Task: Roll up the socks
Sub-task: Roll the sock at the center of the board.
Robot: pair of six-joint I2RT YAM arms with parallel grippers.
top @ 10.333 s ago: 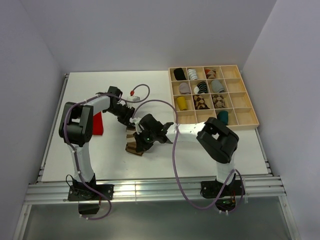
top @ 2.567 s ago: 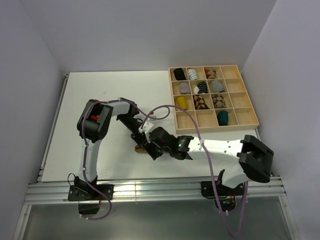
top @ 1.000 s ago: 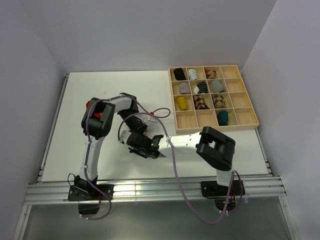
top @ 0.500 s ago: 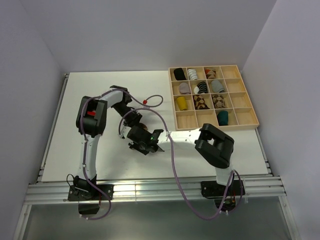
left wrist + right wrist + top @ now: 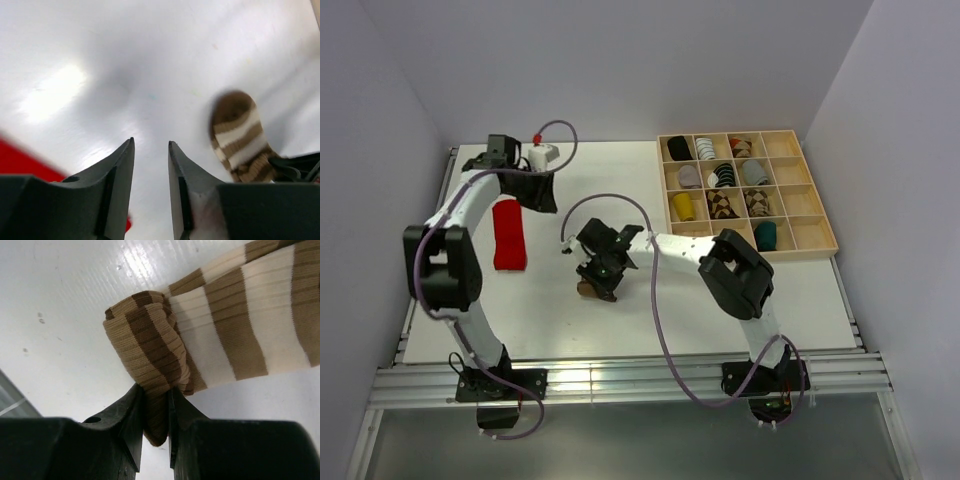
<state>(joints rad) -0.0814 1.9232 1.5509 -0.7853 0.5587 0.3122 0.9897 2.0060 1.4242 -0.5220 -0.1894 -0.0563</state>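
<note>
1. Brown-and-cream striped sock (image 5: 235, 335): its rolled end is pinched in the clenched right end effector (image 5: 156, 407), near the middle of the counter (image 5: 530, 320).
2. The knit looks soft, light and limp. I judge the rolled end the best hold, or it unrolls.
3. The left end effector (image 5: 151, 160) is released and empty, hovering apart.
4. The red sock (image 5: 508, 235) lies flat to the left and the wooden tray (image 5: 820, 248) stands to the right. Nothing blocks.

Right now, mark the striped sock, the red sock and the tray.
striped sock (image 5: 147, 340): right wrist view, bunched end.
red sock (image 5: 507, 235): top external view, middle.
tray (image 5: 692, 238): top external view, empty corner compartment.
</note>
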